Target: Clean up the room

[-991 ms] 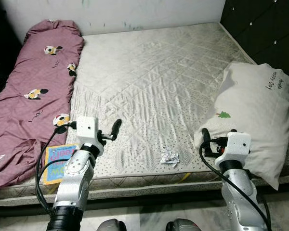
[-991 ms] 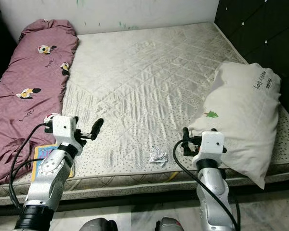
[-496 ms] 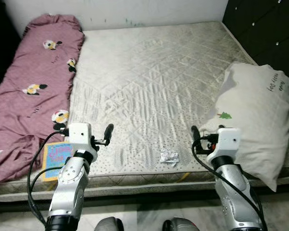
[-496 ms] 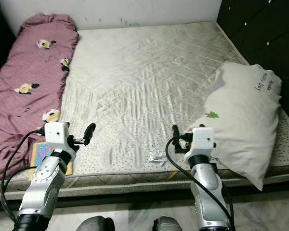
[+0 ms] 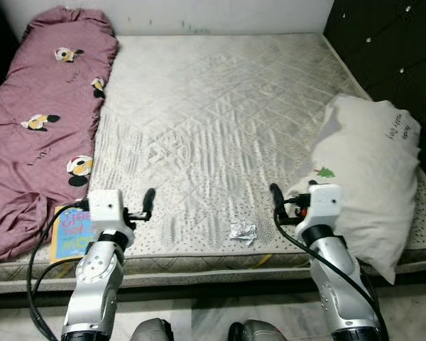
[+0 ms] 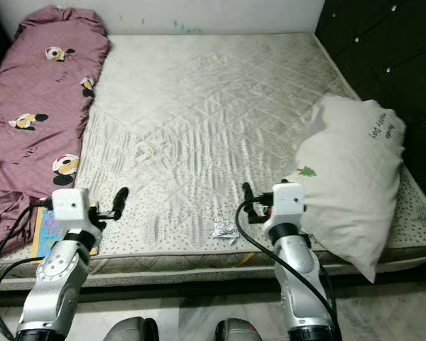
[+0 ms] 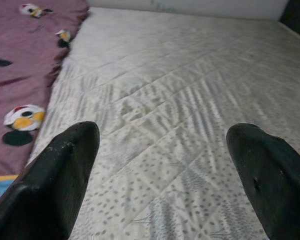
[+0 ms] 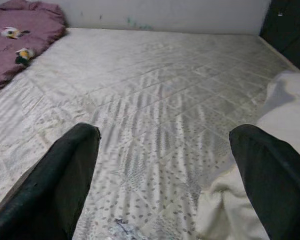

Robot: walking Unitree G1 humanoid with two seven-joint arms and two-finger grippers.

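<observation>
A small crumpled silver wrapper [image 5: 243, 231] lies on the bare quilted mattress [image 5: 220, 121] near its front edge, between my two arms. My left gripper [image 5: 148, 199] hovers over the front left of the mattress, its fingers [image 7: 65, 170] spread wide with nothing between them. To the right of the wrapper my right gripper [image 5: 275, 193] is also open and empty, beside the white pillow [image 5: 369, 185]. The wrapper [image 8: 122, 227] peeks in at the edge of the right wrist view, just short of the fingers.
A maroon blanket [image 5: 35, 121] with cartoon prints lies along the mattress's left side. A colourful book [image 5: 71, 233] sits at the front left corner, partly under my left arm. A dark padded headboard [image 5: 390, 50] stands on the right, a white wall [image 5: 199, 14] behind.
The camera has shifted and the bed sits a little differently in view. Both arms have shifted a little to the left. The wrapper, pillow and book lie where they were.
</observation>
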